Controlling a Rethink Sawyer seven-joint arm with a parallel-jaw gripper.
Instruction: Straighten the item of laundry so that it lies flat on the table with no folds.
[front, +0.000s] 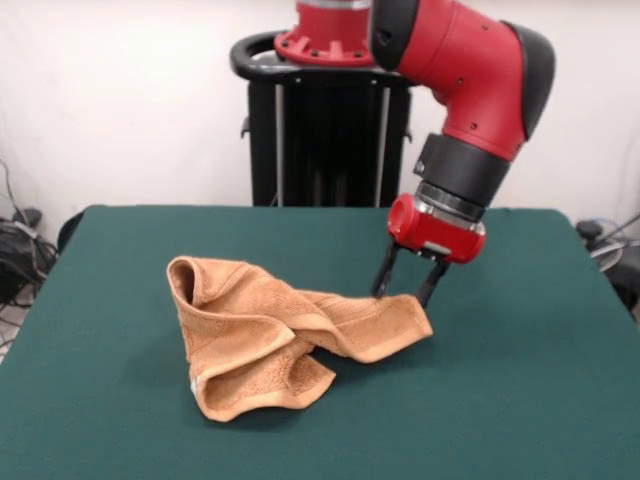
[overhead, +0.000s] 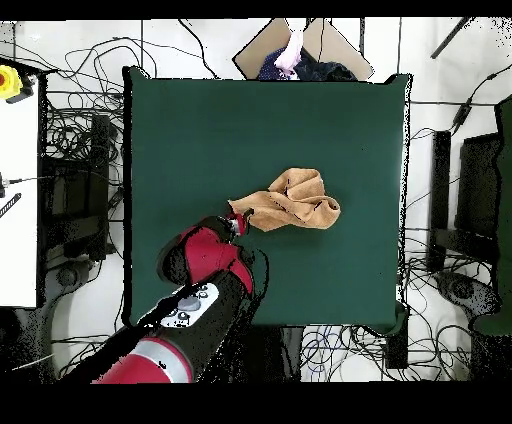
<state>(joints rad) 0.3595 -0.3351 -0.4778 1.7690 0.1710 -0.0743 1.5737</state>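
Observation:
The tan-orange towel (front: 265, 340) lies crumpled and twisted near the middle of the dark green table (front: 520, 390). One end stands up in a folded hump at the left, and a narrower twisted part runs right to a corner. A small white tag (front: 193, 385) shows at its lower left edge. My gripper (front: 403, 296) hangs right at that right corner, with its fingers (front: 383, 280) apart and the tips at the cloth's far edge. In the overhead view the towel (overhead: 295, 203) sits right of my gripper (overhead: 238, 222) on the table (overhead: 200, 130).
The black pedestal (front: 325, 140) stands at the table's far side. Cables and equipment lie on the floor around the table (overhead: 70, 190). A cardboard box (overhead: 330, 40) with clothes in it shows beyond the table's top edge in the overhead view.

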